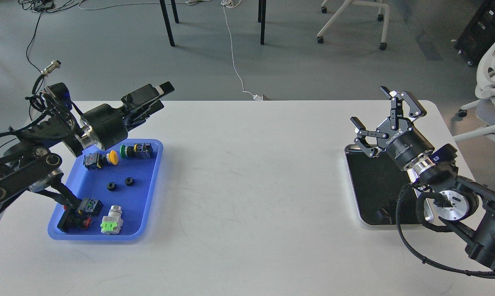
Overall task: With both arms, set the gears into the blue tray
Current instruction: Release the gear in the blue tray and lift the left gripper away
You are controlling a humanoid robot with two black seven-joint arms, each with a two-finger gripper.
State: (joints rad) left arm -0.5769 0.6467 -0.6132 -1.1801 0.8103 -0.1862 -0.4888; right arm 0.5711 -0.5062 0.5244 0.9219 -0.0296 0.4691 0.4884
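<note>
Two small black gears lie side by side on the floor of the blue tray at the table's left. My left gripper is raised above the tray's far edge and points right. A wide gap shows between its fingers, which hold nothing. At the right, my right gripper hangs open and empty over the far left corner of the black tray. A small dark round shape sits near that tray's front; I cannot tell whether it is a gear.
Several colour-capped push-button switches share the blue tray: yellow, green, red and a white-green one. The white table stretches bare between the trays. Chairs and cables lie on the floor beyond.
</note>
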